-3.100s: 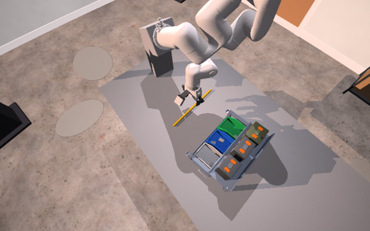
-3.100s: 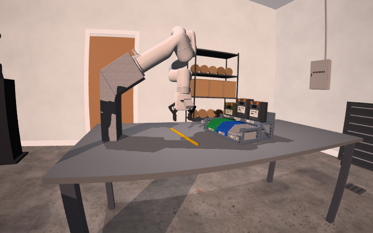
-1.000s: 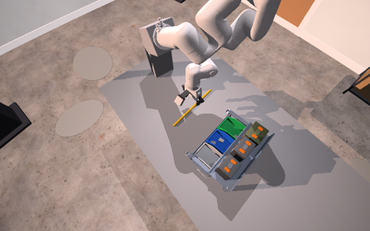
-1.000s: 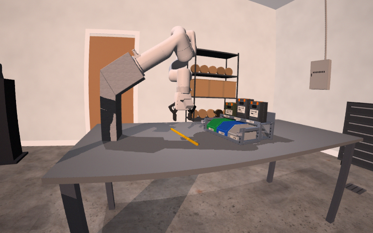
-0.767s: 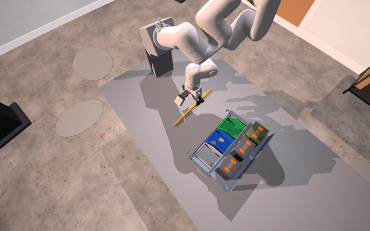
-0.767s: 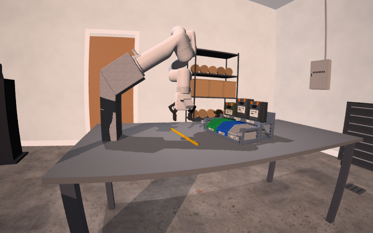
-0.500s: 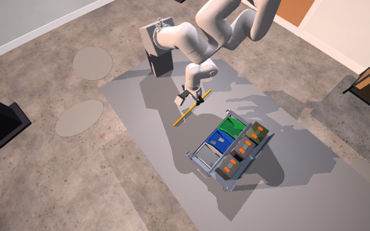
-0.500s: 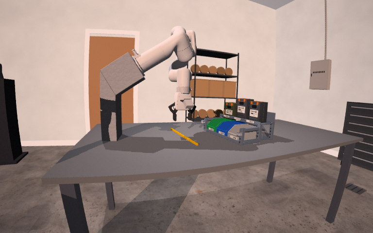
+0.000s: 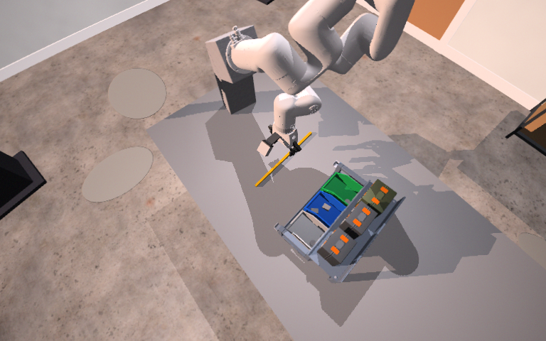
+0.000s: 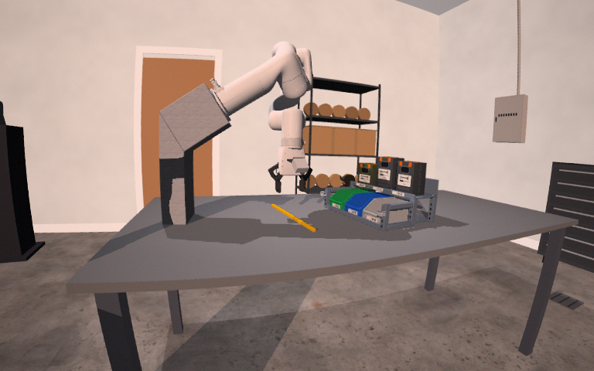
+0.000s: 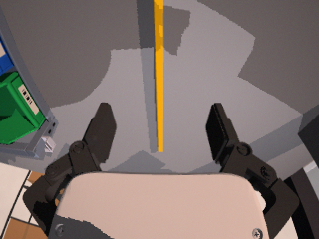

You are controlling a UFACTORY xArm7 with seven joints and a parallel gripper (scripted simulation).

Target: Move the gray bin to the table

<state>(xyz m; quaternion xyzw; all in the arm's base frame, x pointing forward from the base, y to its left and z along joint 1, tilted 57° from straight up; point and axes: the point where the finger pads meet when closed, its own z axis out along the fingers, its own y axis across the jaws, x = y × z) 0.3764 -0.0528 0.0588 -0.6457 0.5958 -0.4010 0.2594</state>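
Taking the blue bin [image 9: 324, 209] [image 10: 361, 201] [image 11: 4, 59] as landmark: the gray bin [image 9: 306, 229] [image 10: 380, 208] is sitting beside it on the shelf [image 9: 291, 241] [image 10: 385, 222] [image 11: 30, 90], outside the wrist view; the green bin [image 9: 343, 187] [image 10: 346, 197] [image 11: 17, 112] is flanking its other side. Well apart from it, the pincer [image 9: 295, 148] [image 10: 291, 187] [image 11: 160, 115] is hanging spread.

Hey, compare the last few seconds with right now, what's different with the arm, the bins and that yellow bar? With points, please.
Nothing visibly changed. The pincer [image 9: 295, 148] [image 10: 291, 185] [image 11: 160, 115] was and is open, holding nothing; the gray open bin [image 9: 308, 229] [image 10: 380, 209] and yellow bar [image 9: 274, 168] [image 10: 293, 217] [image 11: 159, 100] stayed put.
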